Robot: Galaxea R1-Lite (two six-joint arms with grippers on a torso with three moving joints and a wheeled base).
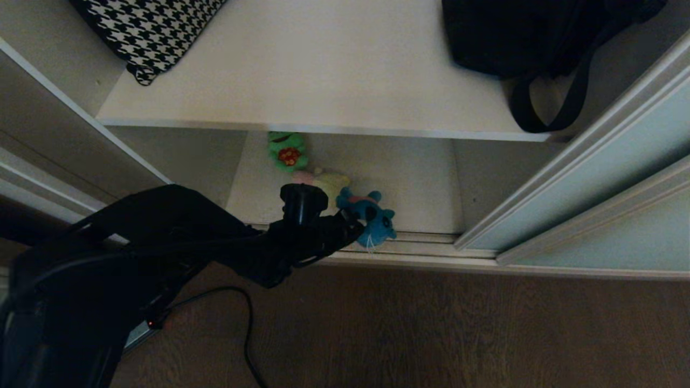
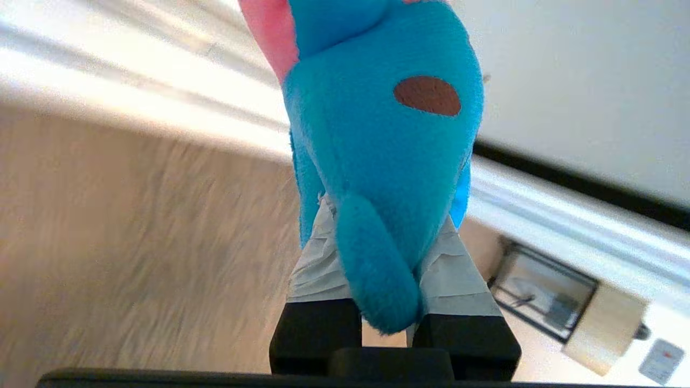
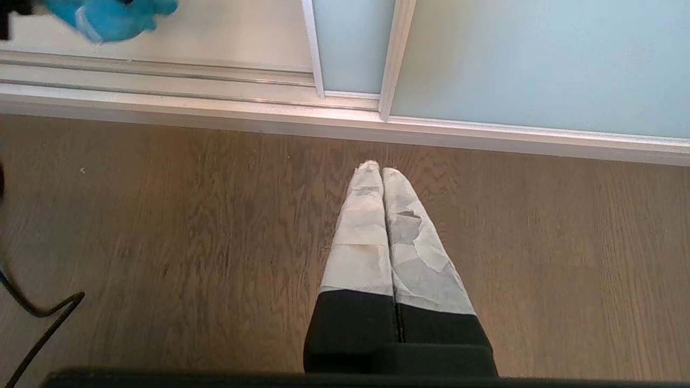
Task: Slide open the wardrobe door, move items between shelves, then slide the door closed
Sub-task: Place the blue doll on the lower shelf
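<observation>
The sliding wardrobe door (image 1: 598,172) of frosted pale glass stands slid to the right, so both shelves show. My left gripper (image 1: 350,218) is shut on a blue plush toy (image 1: 372,215) with pink on its back, over the front edge of the lower shelf (image 1: 415,178). In the left wrist view the blue toy (image 2: 377,140) fills the gap between the taped fingers (image 2: 318,264). A pale yellow plush toy (image 1: 330,180) lies on the lower shelf just behind it. The upper shelf (image 1: 323,81) is bare in its middle. My right gripper (image 3: 380,170) hangs shut and parked over the floor.
A green plush toy (image 1: 288,152) lies farther back on the lower shelf. A houndstooth cushion (image 1: 151,32) and a black bag (image 1: 539,37) with a hanging strap sit on the upper shelf's two ends. The door track (image 1: 426,250) borders the wood floor (image 1: 431,323); a cable (image 1: 245,323) trails there.
</observation>
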